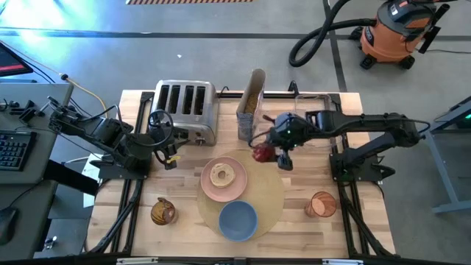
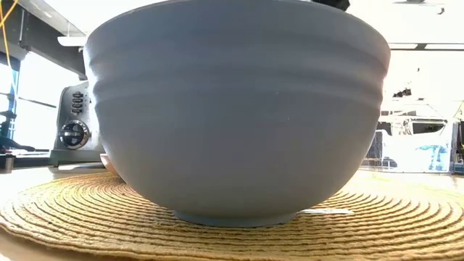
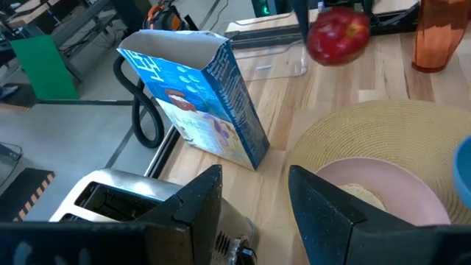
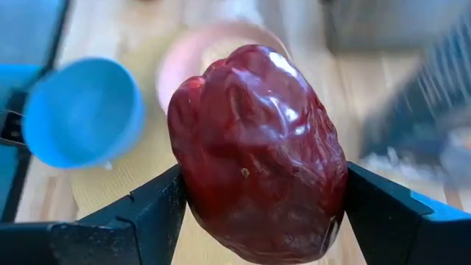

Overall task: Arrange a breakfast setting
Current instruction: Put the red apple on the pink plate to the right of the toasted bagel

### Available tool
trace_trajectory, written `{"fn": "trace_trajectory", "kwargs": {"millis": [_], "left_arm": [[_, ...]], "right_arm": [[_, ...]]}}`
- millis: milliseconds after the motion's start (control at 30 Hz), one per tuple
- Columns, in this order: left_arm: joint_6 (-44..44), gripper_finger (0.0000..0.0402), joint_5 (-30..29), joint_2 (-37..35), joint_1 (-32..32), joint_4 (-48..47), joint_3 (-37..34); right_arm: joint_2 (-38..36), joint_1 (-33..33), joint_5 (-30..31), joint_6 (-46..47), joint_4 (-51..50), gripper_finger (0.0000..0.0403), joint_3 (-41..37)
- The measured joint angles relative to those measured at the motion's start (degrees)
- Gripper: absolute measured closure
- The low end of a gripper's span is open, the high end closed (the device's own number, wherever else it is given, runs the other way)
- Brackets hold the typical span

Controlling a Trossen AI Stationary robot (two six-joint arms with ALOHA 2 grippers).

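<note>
Bagel (image 1: 221,175) on pink plate (image 1: 234,188)

A pale wooden surface (image 1: 140,221) carries a round woven placemat (image 1: 271,199) near its middle, a steel toaster (image 1: 185,109) and an opened cereal box (image 1: 251,103) along the back edge, a brown round thing, maybe a small pot (image 1: 163,212), front left, and an orange cup (image 1: 322,205) front right
</note>
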Motion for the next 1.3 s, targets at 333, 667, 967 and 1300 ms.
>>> {"fn": "trace_trajectory", "kwargs": {"millis": [333, 667, 967, 1300], "left_arm": [[0.02, 0.0252, 3.87, 0.15, 0.00, 0.00, -0.01], [-0.02, 0.0252, 3.85, 0.13, 0.00, 0.01, 0.00], [-0.04, 0.0252, 3.85, 0.13, 0.00, 0.03, -0.02], [-1.44, 0.0252, 3.85, 0.13, 0.00, 0.02, -0.02]], "right_arm": [[7.24, 6.27, -0.03, -14.18, 10.52, 0.0107, -0.04], [17.33, 8.26, 0.11, -22.86, 17.28, 0.0107, -0.04], [24.22, 8.87, 0.03, -27.94, 22.19, 0.0107, -0.04], [28.00, 8.84, -3.50, -29.77, 24.40, 0.0107, -0.04]]}}
